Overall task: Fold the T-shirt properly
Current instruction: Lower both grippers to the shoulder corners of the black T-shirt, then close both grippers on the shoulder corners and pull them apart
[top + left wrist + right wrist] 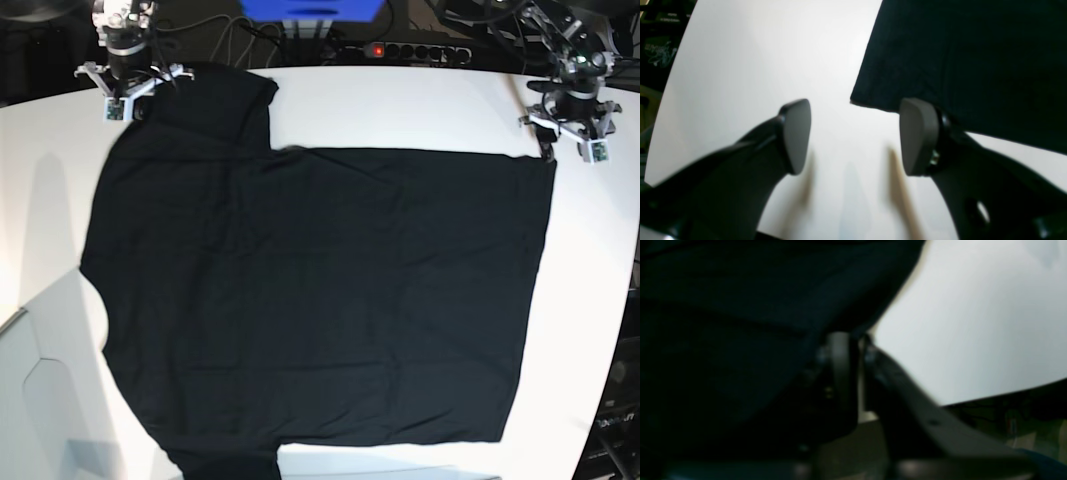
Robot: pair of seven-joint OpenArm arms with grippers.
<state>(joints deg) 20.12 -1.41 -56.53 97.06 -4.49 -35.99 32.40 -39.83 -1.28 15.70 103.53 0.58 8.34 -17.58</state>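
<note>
The white table (420, 110) carries the black T-shirt (320, 300), spread flat, plain side up. The left end effector (853, 136) hovers with jaws apart and empty, just beside a shirt corner. The right end effector (853, 350) is clamped together on the T-shirt's edge.

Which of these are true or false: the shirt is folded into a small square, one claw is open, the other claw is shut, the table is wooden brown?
1. The T-shirt is folded into a small square. False: it lies spread out flat.
2. The left gripper is open, empty, beside a shirt corner. True.
3. The right gripper is shut at the shirt's edge. True.
4. The table is wooden brown. False: it is white.
</note>
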